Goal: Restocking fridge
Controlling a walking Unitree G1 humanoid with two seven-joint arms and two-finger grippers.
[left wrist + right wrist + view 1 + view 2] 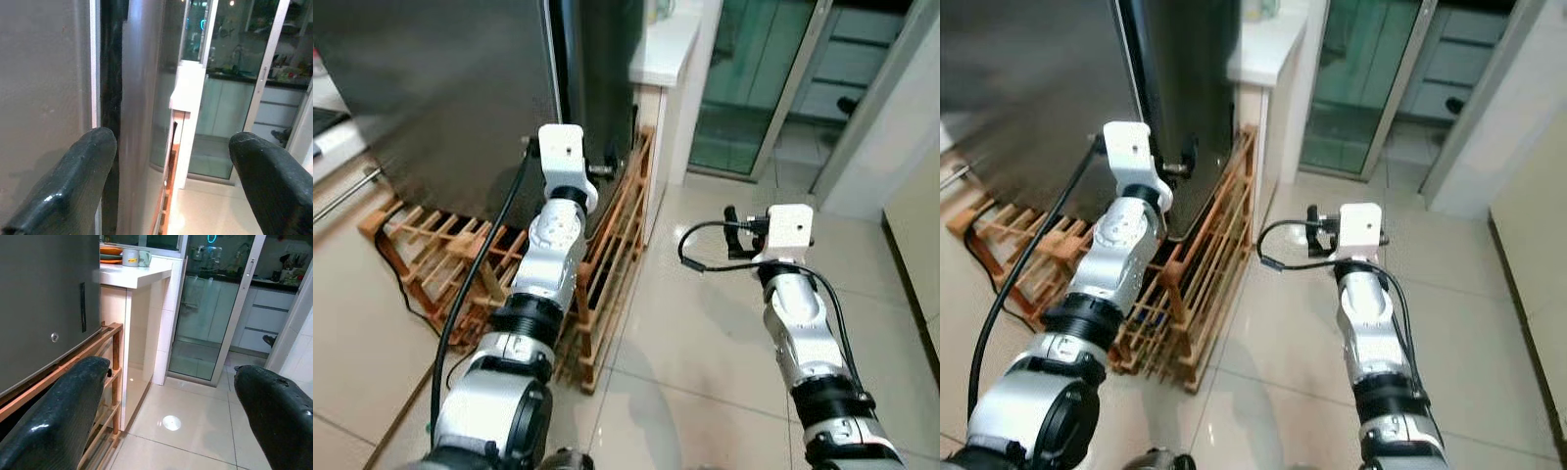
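steel fridge [460,88] sits at my eleven o'clock, door ajar; left gripper [597,171], jaws spread, straddles its edge to pull it wider next, while right gripper [736,235] hovers spread at two.

Even indoor light, fairly bright; the tiled floor [195,435] carries a round glare spot and soft sheen; the fridge [440,88] side is dim and grey; wrist views soft, near fingers [73,181] blurred.
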